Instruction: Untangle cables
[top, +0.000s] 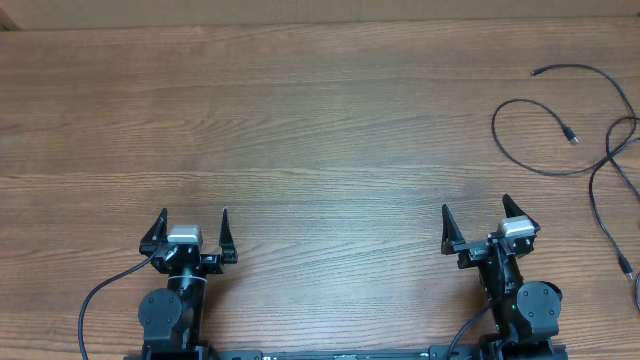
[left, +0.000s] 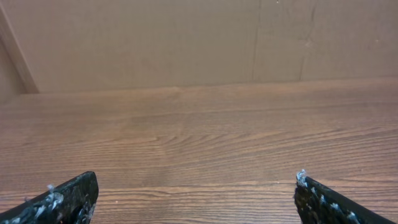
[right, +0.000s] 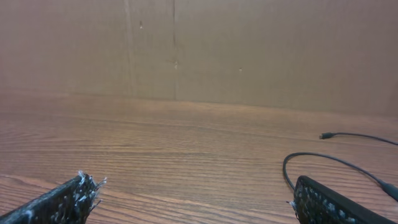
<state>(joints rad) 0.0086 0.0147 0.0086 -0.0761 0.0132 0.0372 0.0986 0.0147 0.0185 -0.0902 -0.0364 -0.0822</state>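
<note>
Cables (top: 494, 128) lie beyond right gripper (top: 476, 204) — apart; jaws wide

cables (top: 496, 132): thin, black, slack
place: flat on the tabletop (top: 300, 130), far right
pose: one curls in an open loop; plug tips (top: 572, 137) lie free

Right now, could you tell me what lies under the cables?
Only the wooden table shows beneath the cables. Past the picture's right edge they run out of view, so nothing there can be checked.
</note>
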